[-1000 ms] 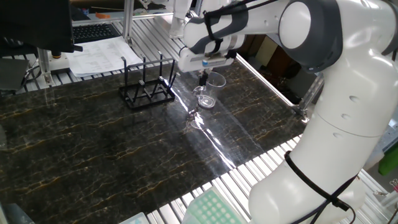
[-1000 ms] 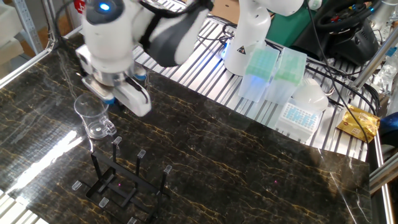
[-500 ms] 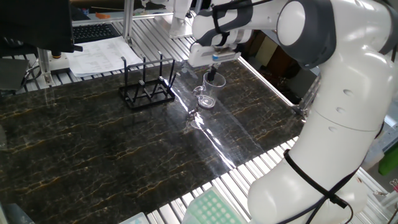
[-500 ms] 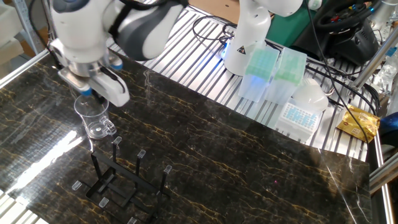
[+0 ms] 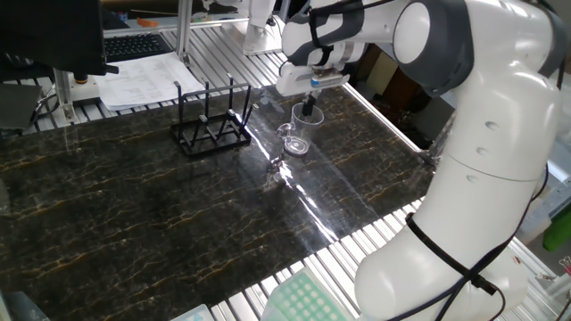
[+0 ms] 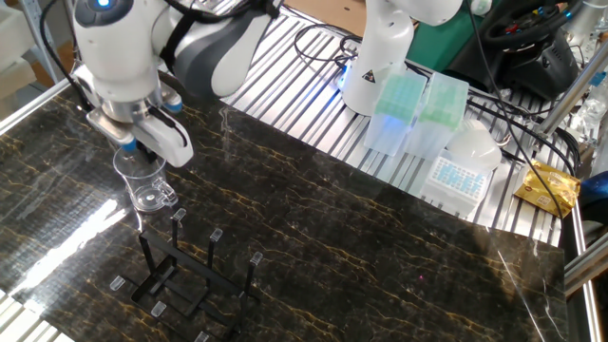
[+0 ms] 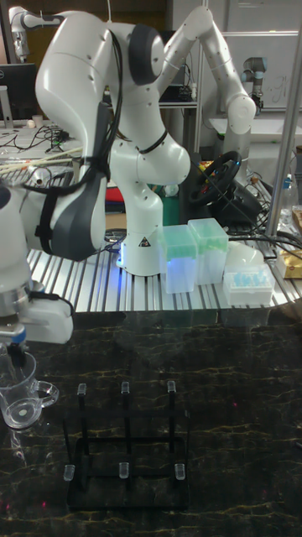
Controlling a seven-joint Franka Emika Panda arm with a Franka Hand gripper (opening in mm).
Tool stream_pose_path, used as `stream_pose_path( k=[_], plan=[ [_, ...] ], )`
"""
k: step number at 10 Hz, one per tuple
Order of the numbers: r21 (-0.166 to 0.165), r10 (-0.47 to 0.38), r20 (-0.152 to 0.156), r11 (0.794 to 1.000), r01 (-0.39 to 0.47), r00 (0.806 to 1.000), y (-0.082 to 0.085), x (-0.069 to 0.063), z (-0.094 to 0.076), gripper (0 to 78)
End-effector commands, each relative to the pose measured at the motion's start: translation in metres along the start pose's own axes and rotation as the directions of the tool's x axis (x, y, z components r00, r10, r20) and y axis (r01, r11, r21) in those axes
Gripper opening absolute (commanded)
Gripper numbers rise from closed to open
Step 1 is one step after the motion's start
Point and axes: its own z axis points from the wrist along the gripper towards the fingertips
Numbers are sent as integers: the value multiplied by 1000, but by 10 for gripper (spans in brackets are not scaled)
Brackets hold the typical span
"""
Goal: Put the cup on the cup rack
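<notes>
My claw (image 5: 309, 109) dips into the rim of the cup (image 5: 302, 130), which stands upright on the counter (image 5: 134, 214) near the cup rack (image 5: 210, 125). The tall view shows its handle facing the rack; my fingers are together. Open dark counter lies in front.

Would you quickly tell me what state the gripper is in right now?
Gripper: lowered at the rim of the cup, which stands on the table beside the cup rack; it is closed.
</notes>
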Motion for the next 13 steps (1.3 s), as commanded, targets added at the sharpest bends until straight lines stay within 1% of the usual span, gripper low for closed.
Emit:
stream_pose_path(
  k=[1,2,3,4,6,7,8,9,10,11,12,13],
  plan=[
    [-8,-4,3,1000,4,1000,0,3,14,0],
    [-15,-7,-1,1000,7,1000,1,7,16,0],
    [-31,-7,-7,999,7,1000,3,12,18,0],
    [-40,-6,-11,999,6,1000,6,18,20,0],
    [-42,0,-13,999,-1,1000,11,27,23,0],
    [-51,23,-22,998,-24,999,22,39,25,0],
    [-48,44,-28,998,-46,999,32,47,25,0],
    [-47,57,-33,997,-58,998,39,52,24,0],
    [-44,89,-42,995,-90,995,55,62,21,0],
    [-43,93,-43,995,-95,995,57,64,21,0],
    [-40,117,-49,992,-119,992,69,70,17,0],
    [-39,118,-49,992,-120,992,71,70,16,0]
  ],
)
